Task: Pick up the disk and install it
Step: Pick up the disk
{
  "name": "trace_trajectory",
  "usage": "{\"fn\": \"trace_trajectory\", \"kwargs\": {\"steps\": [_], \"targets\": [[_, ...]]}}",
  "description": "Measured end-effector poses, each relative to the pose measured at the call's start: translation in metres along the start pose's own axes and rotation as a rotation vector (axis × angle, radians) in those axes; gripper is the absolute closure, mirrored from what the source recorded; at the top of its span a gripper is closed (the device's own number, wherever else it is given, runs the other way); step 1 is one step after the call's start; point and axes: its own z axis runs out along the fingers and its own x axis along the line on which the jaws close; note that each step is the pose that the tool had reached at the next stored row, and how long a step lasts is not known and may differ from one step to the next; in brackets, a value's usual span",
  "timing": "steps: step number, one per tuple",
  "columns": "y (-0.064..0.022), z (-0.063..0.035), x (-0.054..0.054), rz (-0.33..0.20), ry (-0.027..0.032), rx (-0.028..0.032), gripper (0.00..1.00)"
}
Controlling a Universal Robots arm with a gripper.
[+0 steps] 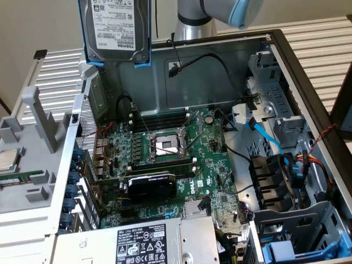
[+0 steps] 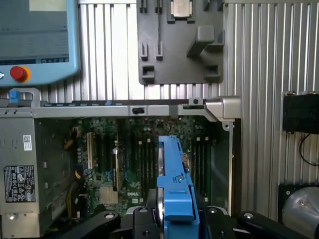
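The disk (image 1: pixel 116 27), a silver hard drive with a white printed label in a blue plastic frame, hangs upright high above the back left corner of the open computer case (image 1: pixel 308 99). In the wrist view the disk (image 2: pixel 174 184) is seen edge-on, its blue frame pointing down at the motherboard (image 2: pixel 134 164). My gripper (image 2: pixel 175 219) is shut on it, with a black finger (image 2: pixel 149 216) pressed against each side. The arm (image 1: pixel 201 16) rises behind the case.
Inside the case lie the motherboard (image 1: pixel 165 159) with its bare CPU socket (image 1: pixel 165 144), loose cables and a grey power-supply box (image 1: pixel 148 242). Blue-railed drive bays (image 1: pixel 286 253) sit at the exterior view's lower right. A grey fixture tray (image 1: pixel 27 137) holds a processor chip (image 1: pixel 8 159). A teach pendant (image 2: pixel 35 40) lies nearby.
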Motion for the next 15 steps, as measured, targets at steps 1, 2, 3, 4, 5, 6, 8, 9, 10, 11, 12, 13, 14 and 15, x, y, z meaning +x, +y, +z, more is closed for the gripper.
{"fn": "trace_trajectory", "kwargs": {"steps": [1,2,3,4,5,6,8,9,10,11,12,13,14,15], "targets": [[-0.0030,0.0002,0.002,0.000,0.0000,0.0001,0.63],[-0.0064,0.0003,0.004,0.000,0.0000,0.0000,0.63],[-0.0096,0.0005,0.007,0.000,0.0000,0.0001,0.63],[-0.0128,0.0006,0.009,0.000,0.0000,0.0001,0.63],[-0.0162,0.0008,0.011,0.000,0.0000,0.0000,0.63],[-0.0198,0.0010,0.013,0.000,-0.0001,0.0001,0.63],[-0.0275,0.0013,0.016,0.000,-0.0001,0.0001,0.63],[-0.0320,0.0015,0.017,0.000,-0.0001,0.0001,0.63],[-0.0364,0.0017,0.018,0.000,-0.0001,0.0001,0.63],[-0.0412,0.0019,0.020,0.000,0.0000,0.0000,0.63],[-0.0455,0.0021,0.021,0.000,0.0000,0.0000,0.63],[-0.0499,0.0023,0.022,0.000,0.0000,0.0001,0.63],[-0.0544,0.0024,0.023,0.000,0.0000,0.0000,0.63],[-0.0585,0.0022,0.024,0.000,0.0001,-0.0001,0.63]]}}
